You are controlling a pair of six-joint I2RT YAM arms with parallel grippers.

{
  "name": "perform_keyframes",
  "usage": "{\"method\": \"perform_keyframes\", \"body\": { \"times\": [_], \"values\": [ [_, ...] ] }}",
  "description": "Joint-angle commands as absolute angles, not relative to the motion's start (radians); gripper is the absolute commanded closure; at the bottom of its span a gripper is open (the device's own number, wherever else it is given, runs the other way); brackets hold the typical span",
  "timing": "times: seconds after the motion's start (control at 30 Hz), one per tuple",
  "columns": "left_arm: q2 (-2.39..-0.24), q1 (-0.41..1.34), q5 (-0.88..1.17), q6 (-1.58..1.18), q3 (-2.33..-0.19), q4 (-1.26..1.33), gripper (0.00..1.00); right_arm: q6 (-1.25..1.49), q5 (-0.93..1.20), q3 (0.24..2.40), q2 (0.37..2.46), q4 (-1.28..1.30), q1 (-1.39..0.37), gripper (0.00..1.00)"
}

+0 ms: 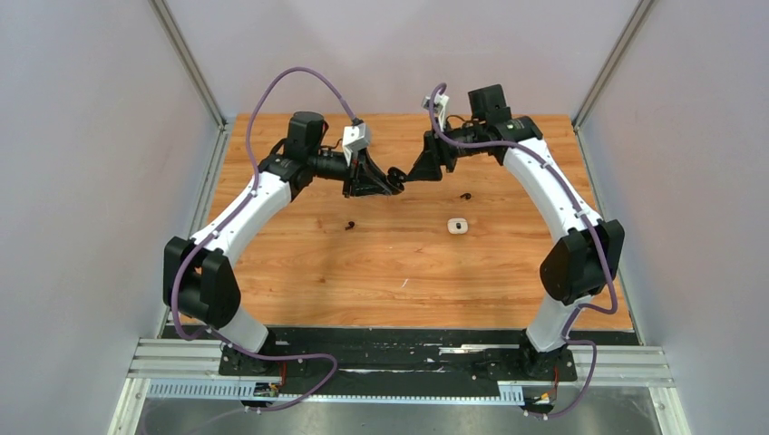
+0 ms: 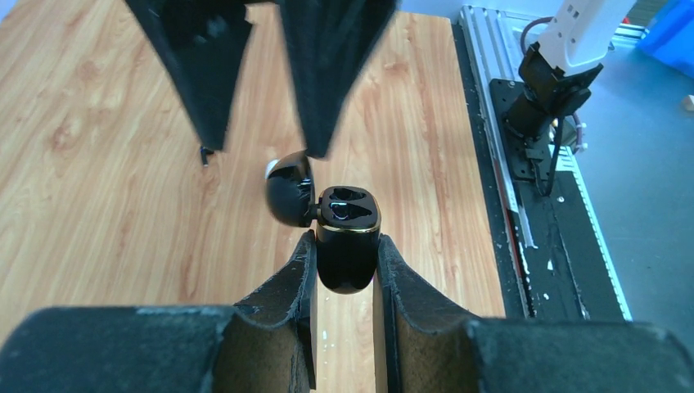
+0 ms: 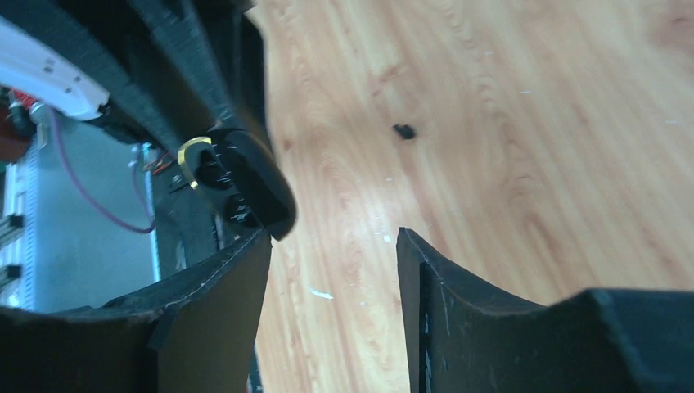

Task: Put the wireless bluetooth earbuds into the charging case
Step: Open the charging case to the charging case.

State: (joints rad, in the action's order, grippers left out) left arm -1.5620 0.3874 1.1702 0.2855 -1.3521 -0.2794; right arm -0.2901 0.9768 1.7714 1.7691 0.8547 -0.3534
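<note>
left gripper is clamping the open black charging case | right gripper is gaping wide, empty | black earbud is lying on the table, probably light, slick, rigid: best pinched across its body

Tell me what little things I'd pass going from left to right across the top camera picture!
Black earbud → black case, held up in the air → white case.

Left black earbud and right black earbud too small for detail; right claw blurred, top cut off.
</note>
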Motion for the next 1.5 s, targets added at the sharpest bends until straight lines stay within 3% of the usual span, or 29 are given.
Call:
{"method": "perform_keyframes", "body": {
  "times": [0.0, 0.33, 0.5, 0.67, 0.83, 1.0, 1.47],
  "values": [
    [-1.555, 0.406, 1.245, 0.31, -1.395, -0.294, 1.0, -0.25, 0.925, 1.836, 1.77, 0.759, -0.309, 0.44],
    [-1.578, 0.405, 1.196, 0.15, -1.388, -0.197, 1.0, -0.237, 0.984, 1.802, 1.72, 0.759, -0.301, 0.41],
    [-1.587, 0.404, 1.159, -0.016, -1.356, -0.058, 1.0, -0.312, 1.116, 1.756, 1.649, 0.763, -0.311, 0.3],
    [-1.603, 0.404, 1.172, -0.198, -1.34, 0.107, 1.0, -0.371, 1.12, 1.679, 1.648, 0.781, -0.356, 0.27],
    [-1.598, 0.405, 1.235, -0.2, -1.348, 0.149, 1.0, -0.355, 1.082, 1.696, 1.702, 0.773, -0.362, 0.34],
    [-1.585, 0.406, 1.276, -0.073, -1.373, 0.03, 1.0, -0.314, 1.076, 1.76, 1.748, 0.751, -0.343, 0.46],
    [-1.59, 0.417, 1.272, 0.077, -1.411, -0.118, 1.0, -0.129, 1.15, 1.746, 1.762, 0.655, -0.279, 0.49]
  ]
}}
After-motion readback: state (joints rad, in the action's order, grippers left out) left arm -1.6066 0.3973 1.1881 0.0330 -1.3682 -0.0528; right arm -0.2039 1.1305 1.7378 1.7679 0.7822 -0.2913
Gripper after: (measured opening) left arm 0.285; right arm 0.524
